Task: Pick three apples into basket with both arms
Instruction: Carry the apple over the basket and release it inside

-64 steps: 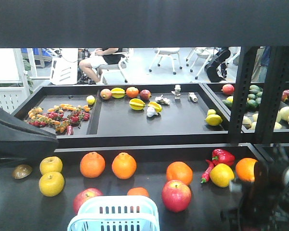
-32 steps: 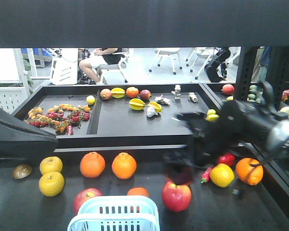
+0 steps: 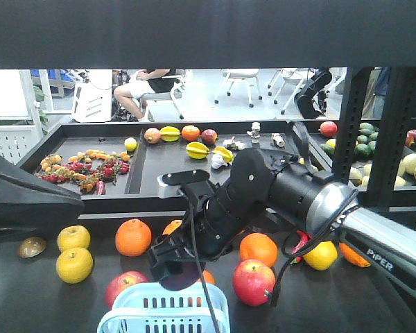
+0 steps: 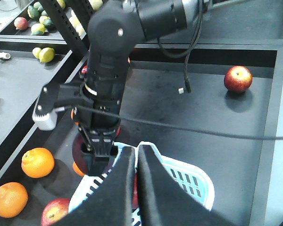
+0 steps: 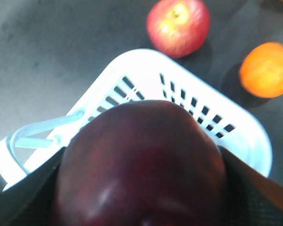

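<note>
- My right gripper (image 3: pixel 172 269) grips a dark red apple (image 5: pixel 141 169). The apple fills the gap between the two fingers, and a finger shows on each side of it in the right wrist view.
- This apple hangs above the basket (image 3: pixel 128 313), which stands at the middle of the near edge of the worktop.
- The drop depends on one relation: the basket opening lies straight under the fingers. From the front, the apple seems to be over the far rim more than over the centre. I judge that a small shift toward the near edge is safer before I open.
- An apple is round, so it has no long axis to line up.
- My left gripper (image 4: pixel 136 165) is closed on nothing, with the fingers pressed together. It hovers off to the left of the basket, well away from the right arm.
- Three more apples lie on the worktop: one (image 3: pixel 123 286) just left of the basket, one (image 3: pixel 254 282) just right of it and another farther off to the right.
- I think the left arm is nearer to the left one.
</note>
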Tool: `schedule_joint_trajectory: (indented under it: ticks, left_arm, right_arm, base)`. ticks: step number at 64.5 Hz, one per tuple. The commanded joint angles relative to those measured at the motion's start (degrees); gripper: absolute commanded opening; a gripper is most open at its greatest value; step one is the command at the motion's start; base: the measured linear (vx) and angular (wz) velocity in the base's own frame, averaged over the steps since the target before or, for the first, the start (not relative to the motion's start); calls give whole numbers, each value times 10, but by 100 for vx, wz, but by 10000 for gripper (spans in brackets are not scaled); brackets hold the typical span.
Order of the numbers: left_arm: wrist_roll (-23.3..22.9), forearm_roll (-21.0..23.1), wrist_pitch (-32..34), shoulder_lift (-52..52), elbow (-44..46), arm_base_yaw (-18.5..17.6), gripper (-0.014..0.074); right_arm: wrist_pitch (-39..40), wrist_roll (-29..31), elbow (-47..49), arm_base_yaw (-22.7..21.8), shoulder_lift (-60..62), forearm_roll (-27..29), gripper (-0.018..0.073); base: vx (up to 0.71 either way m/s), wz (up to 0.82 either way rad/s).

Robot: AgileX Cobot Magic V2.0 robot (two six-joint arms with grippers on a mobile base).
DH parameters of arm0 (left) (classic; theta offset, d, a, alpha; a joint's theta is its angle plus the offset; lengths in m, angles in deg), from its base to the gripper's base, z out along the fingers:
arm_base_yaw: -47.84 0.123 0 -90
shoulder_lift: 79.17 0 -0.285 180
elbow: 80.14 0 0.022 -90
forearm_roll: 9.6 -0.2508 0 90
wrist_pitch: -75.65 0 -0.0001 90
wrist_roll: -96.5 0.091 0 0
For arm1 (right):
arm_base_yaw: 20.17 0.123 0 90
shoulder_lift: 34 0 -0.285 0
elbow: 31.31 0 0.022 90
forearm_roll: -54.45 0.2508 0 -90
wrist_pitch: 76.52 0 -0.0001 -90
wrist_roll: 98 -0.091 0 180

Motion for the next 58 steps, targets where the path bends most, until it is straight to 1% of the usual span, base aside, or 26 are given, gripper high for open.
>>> schedule_joint_trajectory:
  ticks: [1,10,16,21,30,38,43,46,48,52,58]
  left_arm:
    - [-4,18,32,-6,16,-3,-8]
    - [-4,18,32,-6,16,-3,-8]
    - [-4,18,32,-6,16,-3,-8]
    - [-4,18,32,-6,16,-3,-8]
    - [-4,18,32,-6,16,-3,-8]
    - [-4,18,32,-6,16,-3,-8]
    - [-4,18,32,-6,16,-3,-8]
    - [-4,18,32,-6,16,-3,-8]
    - [-4,18,32,-6,16,-3,-8]
    - [-4,18,32,-6,16,-3,-8]
    - [-4,18,32,-6,16,-3,-8]
  right_arm:
    - [21,4,22,-1,35,14,432]
    - [22,4,22,-1,35,14,558]
    - [31,-1,22,-1,35,14,620]
    - [37,-3,22,-1,35,14,645]
    - [43,-6,22,-1,35,14,644]
    - [49,-7,22,-1,35,14,622]
    - [48,-7,29,-1,35,10,588]
    - [50,-7,38,-2,36,-4,558]
    - [50,-10,46,-3,37,-16,532]
    - [46,-25,75,-6,38,-62,477]
    - [28,-72,117,-16,39,-138,376]
  base:
    - [0,0]
    - [0,0]
    - [0,0]
    - [0,0]
    - [0,0]
    - [0,0]
    - [0,0]
    - [0,0]
    - [0,0]
    - [0,0]
    - [0,0]
